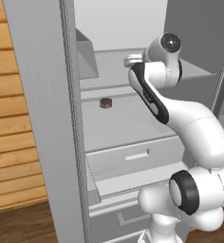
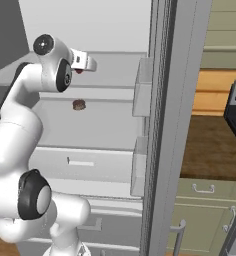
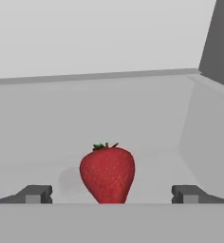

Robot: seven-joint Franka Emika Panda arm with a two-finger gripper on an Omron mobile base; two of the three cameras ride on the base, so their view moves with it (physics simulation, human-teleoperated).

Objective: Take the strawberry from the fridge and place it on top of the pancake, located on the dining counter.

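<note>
The strawberry (image 3: pixel 107 173), red with a green top, stands on a white upper shelf inside the open fridge (image 1: pixel 128 121). My gripper (image 3: pixel 111 193) is open. Its two dark fingertips (image 3: pixel 35 193) sit wide apart on either side of the fruit and do not touch it. In the right base view the hand (image 2: pixel 86 62) reaches onto that shelf, with a speck of the strawberry (image 2: pixel 79 71) just under it. The left base view shows the hand (image 1: pixel 132 60) at the same shelf. The pancake and the dining counter are out of view.
A small squat brown round item (image 1: pixel 106 102) lies on the shelf below the hand. The open fridge doors (image 1: pixel 42 118) (image 2: pixel 162 125) flank the arm, with door bins (image 2: pixel 142 85). Drawers (image 1: pixel 133 156) sit lower. The fridge's side wall (image 3: pixel 213 42) rises right of the strawberry.
</note>
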